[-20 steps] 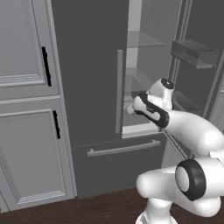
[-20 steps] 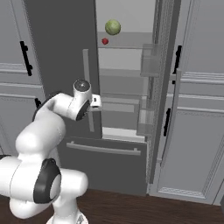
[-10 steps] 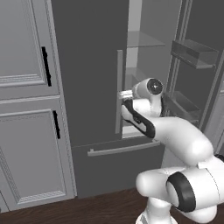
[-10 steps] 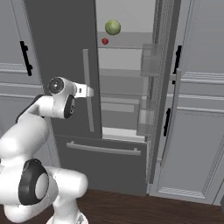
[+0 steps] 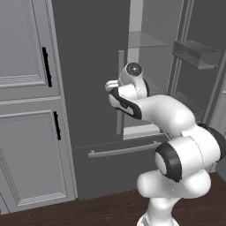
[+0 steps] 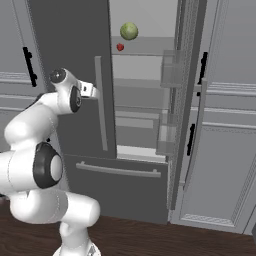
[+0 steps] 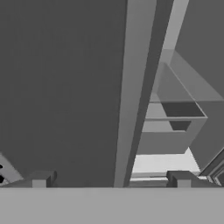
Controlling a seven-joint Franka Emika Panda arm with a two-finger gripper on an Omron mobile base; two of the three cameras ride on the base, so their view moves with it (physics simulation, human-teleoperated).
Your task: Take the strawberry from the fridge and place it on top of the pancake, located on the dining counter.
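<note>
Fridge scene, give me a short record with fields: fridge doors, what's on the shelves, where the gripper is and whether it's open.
fridge: tall dark grey french-door fridge, right door swung open, left door closed, pale interior showing
strawberry: tiny bright red berry on an upper shelf
cabbage: round pale green cabbage just above and right of the strawberry in the right base view
gripper: two-finger gripper, open, empty, facing the left door's long grey bar handle
task stage: strawberry not yet picked
</note>
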